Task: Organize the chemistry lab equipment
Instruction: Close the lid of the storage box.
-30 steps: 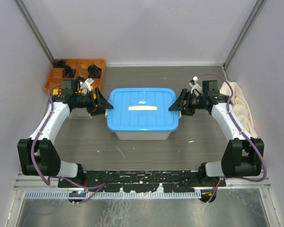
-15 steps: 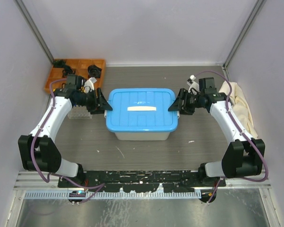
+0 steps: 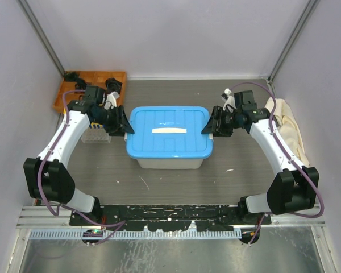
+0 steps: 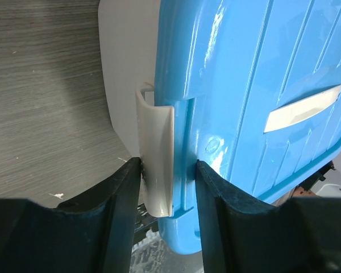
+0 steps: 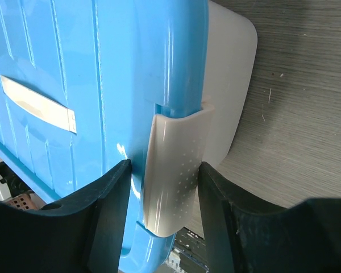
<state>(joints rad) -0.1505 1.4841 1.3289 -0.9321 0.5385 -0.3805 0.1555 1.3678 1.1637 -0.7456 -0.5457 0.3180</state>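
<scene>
A white box (image 3: pixel 170 162) with a blue lid (image 3: pixel 169 139) stands mid-table. My left gripper (image 3: pixel 125 126) is at its left end and my right gripper (image 3: pixel 207 128) at its right end. In the left wrist view the left gripper (image 4: pixel 167 170) is shut across the white latch (image 4: pixel 156 142) and the lid's edge (image 4: pixel 184 142). The right wrist view shows the right gripper (image 5: pixel 163 170) pinching the other latch (image 5: pixel 176 165) against the lid (image 5: pixel 102 74). A small pale rack (image 3: pixel 95 137) shows partly beneath the left arm.
An orange tray (image 3: pixel 63 96) of black parts sits at the back left, behind the left arm. A cream cloth (image 3: pixel 290 128) lies along the right wall. Grey walls close in the table on three sides.
Both grippers have stayed against the box's ends. Their jaws have narrowed onto the latches. The box has not shifted.
</scene>
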